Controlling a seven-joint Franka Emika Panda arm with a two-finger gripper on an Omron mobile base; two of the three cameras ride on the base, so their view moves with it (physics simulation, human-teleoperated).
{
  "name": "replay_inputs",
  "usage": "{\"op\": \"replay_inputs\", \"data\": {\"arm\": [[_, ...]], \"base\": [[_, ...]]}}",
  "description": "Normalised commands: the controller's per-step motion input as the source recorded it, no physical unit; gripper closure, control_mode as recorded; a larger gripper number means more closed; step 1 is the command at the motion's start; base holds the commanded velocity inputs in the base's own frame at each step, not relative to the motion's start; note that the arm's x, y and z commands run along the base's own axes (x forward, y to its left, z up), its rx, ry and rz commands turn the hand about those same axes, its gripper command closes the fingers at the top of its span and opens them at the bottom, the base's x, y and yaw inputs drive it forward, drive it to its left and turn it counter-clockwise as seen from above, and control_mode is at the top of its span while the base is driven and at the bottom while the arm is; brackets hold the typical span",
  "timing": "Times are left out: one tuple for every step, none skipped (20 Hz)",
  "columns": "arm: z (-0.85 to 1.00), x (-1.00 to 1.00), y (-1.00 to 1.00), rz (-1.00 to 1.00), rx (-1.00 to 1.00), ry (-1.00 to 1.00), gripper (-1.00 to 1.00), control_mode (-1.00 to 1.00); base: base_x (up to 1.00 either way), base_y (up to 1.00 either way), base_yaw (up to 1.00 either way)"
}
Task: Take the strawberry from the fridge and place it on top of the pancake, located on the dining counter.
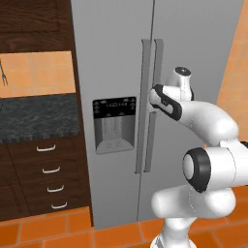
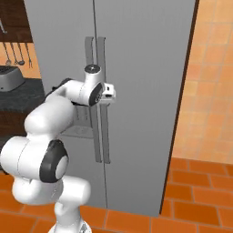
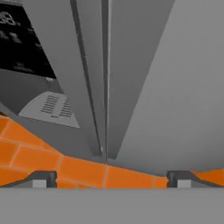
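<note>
Fridge (image 1: pixel 116 58) doors shut; fingers (image 3: pixel 39 180) apart nr handles (image 2: pixel 101 136).

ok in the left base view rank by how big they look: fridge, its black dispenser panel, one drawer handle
1. fridge, largest by far, running past the top of the frame.
2. dispenser panel, a small patch on the left door.
3. drawer handle, smallest, a thin curved bar on the dark cabinet.
</note>
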Motion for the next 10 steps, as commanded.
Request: {"op": "replay_inputs", "data": {"arm": [[-0.36, 1.00, 0.00, -0.09, 0.00, -0.01, -1.00, -1.00], [-0.29, 1.00, 0.00, -0.12, 0.00, -0.04, -1.00, -1.00], [-0.29, 1.00, 0.00, -0.14, 0.00, -0.07, -1.00, -1.00], [-0.24, 1.00, 0.00, -0.15, 0.00, -0.15, -1.00, -1.00], [-0.19, 0.89, 0.00, -0.13, 0.00, -0.22, -1.00, -1.00], [-0.15, 0.81, 0.00, -0.10, 0.00, -0.24, -1.00, -1.00], [-0.09, 0.77, -0.06, -0.09, 0.03, -0.22, -1.00, -1.00], [-0.09, 0.70, 0.00, -0.05, 0.04, -0.22, -1.00, -1.00], [-0.11, 0.74, 0.00, 0.00, 0.08, -0.17, -1.00, -1.00], [-0.04, 0.71, -0.10, 0.00, 0.12, -0.17, -1.00, -1.00]], "base": [[0.00, 0.00, 0.00], [0.00, 0.00, 0.00], [0.00, 0.00, 0.00], [0.00, 0.00, 0.00], [0.00, 0.00, 0.00], [0.00, 0.00, 0.00], [0.00, 0.00, 0.00], [0.00, 0.00, 0.00], [0.00, 0.00, 0.00], [0.00, 0.00, 0.00]]}}
